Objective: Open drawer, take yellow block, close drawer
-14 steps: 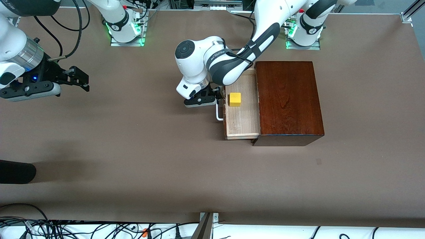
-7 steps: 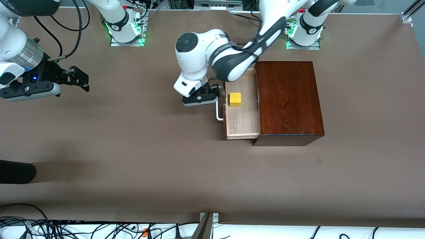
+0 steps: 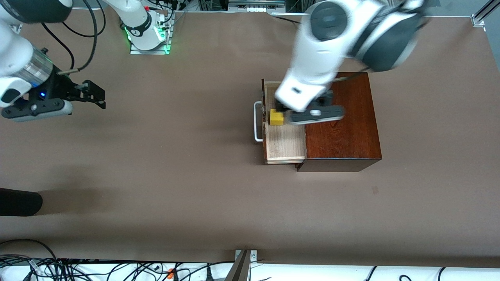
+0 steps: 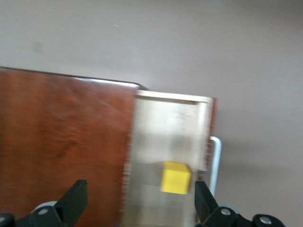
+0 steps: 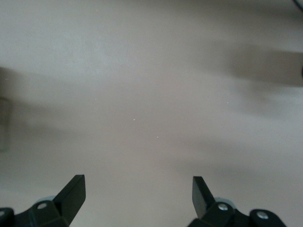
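Note:
The drawer [image 3: 285, 142] stands pulled out of the dark wooden box [image 3: 343, 132], with its white handle [image 3: 257, 121] toward the right arm's end. The yellow block [image 3: 276, 118] lies in the tray, partly hidden by my left hand. My left gripper [image 3: 302, 111] is open and empty, up in the air over the drawer and the box edge. In the left wrist view the block [image 4: 175, 178] lies between the spread fingertips [image 4: 75, 196], close to one of them, on the pale tray [image 4: 165, 127]. My right gripper [image 3: 95, 93] is open and empty over bare table [image 5: 142, 94], waiting.
A dark object [image 3: 17, 202] pokes in at the right arm's end of the table, nearer the front camera. Cables [image 3: 117, 269] run along the near table edge. The brown table mat [image 3: 175, 175] surrounds the box.
My left arm has left the drawer handle, risen and swung over the open drawer and the box. The drawer and block stay put. The right gripper has barely moved.

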